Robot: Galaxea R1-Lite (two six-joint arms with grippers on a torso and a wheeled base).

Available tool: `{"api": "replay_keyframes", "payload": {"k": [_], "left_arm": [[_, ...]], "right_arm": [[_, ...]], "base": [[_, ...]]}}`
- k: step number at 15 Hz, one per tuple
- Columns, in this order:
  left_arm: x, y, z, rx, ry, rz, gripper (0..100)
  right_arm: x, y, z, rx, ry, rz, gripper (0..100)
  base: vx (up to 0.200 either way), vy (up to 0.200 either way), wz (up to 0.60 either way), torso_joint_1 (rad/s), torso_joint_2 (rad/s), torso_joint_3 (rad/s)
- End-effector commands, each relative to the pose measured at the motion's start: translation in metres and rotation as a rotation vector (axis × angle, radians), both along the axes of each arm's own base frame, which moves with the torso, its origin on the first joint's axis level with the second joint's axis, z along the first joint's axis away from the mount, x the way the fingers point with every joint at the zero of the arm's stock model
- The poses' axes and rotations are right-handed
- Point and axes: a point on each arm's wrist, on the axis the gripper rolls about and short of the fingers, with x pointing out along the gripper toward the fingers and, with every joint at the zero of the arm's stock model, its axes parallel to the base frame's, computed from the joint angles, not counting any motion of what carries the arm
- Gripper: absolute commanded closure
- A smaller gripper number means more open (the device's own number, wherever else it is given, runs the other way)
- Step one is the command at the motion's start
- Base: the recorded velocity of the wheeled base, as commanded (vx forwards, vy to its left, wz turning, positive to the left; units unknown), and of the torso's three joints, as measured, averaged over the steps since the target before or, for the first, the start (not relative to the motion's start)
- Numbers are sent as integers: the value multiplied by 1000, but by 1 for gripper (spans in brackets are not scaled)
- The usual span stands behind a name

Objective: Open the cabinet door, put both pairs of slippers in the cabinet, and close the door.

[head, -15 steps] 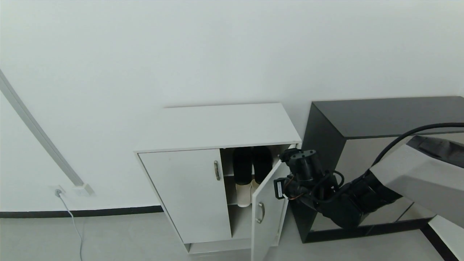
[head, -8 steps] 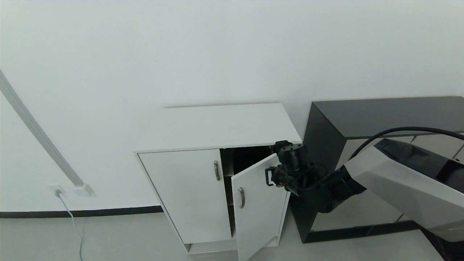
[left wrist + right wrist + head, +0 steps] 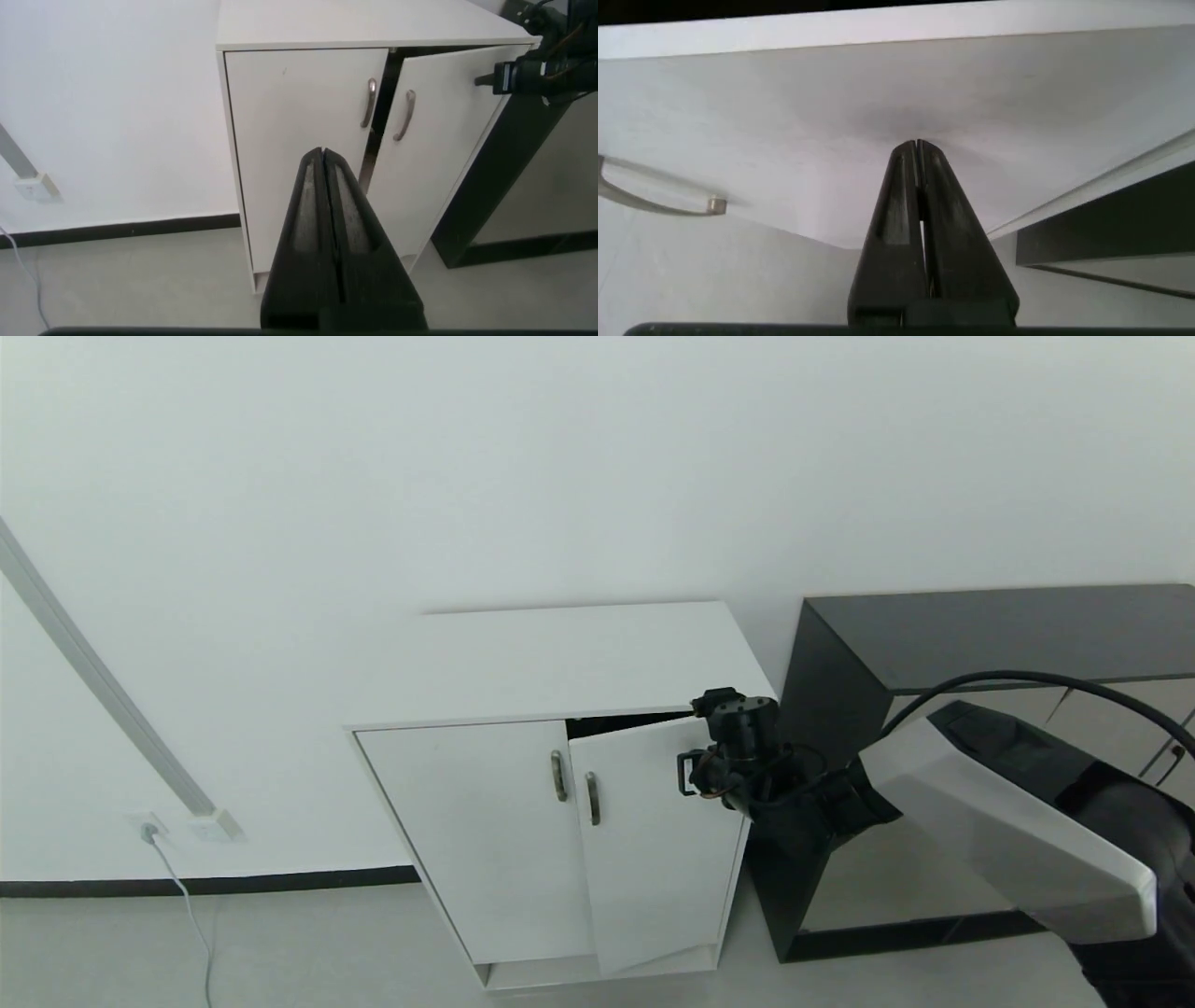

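Observation:
The white cabinet [image 3: 579,658] stands against the wall with its left door [image 3: 467,831] closed. Its right door [image 3: 653,859] is almost closed, leaving a thin dark gap along the top. My right gripper [image 3: 702,751] is shut and presses its tips against the outer face of that door near its upper hinge-side corner. In the right wrist view the shut right gripper [image 3: 918,147] touches the white door [image 3: 831,140], with the door handle [image 3: 654,191] off to one side. My left gripper [image 3: 322,154] is shut on nothing, held low and some way in front of the cabinet [image 3: 299,121]. The cabinet's inside is hidden by the doors.
A black cabinet [image 3: 934,635] with glossy fronts stands right beside the white one. A wall socket [image 3: 149,828] with a hanging cable and a slanted grey conduit [image 3: 93,681] are at the left. Bare grey floor [image 3: 280,943] lies in front.
The right door has swung from wide open to almost closed, with my right gripper following it leftward. The slippers seen on the shelf earlier are now covered by the door.

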Motion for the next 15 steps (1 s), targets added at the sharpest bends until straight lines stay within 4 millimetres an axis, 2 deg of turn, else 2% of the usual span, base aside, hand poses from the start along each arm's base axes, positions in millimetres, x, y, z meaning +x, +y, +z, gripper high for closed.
{"api": "replay_keyframes", "payload": {"k": [1, 8, 15], "left_arm": [[0, 0, 0, -1, 0, 0, 100], [0, 0, 0, -1, 0, 0, 100], [0, 0, 0, -1, 0, 0, 100]], "right_arm": [[6, -1, 0, 5, -8, -9, 100], [15, 0, -1, 12, -28, -15, 100], [18, 2, 6, 16, -36, -13, 100]], "base": [[0, 0, 0, 0, 0, 0], [0, 0, 0, 0, 0, 0], [0, 0, 0, 0, 0, 0]]}}
